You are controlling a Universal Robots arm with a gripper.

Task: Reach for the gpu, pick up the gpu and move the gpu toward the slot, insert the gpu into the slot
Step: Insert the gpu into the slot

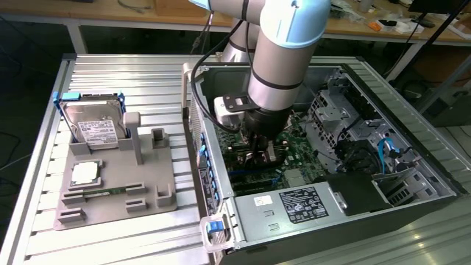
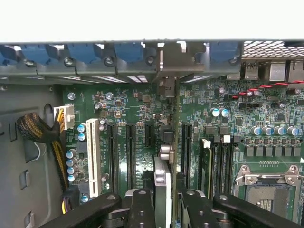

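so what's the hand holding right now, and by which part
The hand grips the graphics card by its upper edge, holding it on edge over the motherboard.

Setup sits on a ribbed metal table [image 1: 132,232] with silvery slats running across it. Behind it there's a long wooden workbench [image 1: 147,14] on pale legs, with some clutter [image 1: 394,23] toward the exterior view's right end. Floor [image 1: 22,110] underneath looks dark, and the lighting is bright and even.
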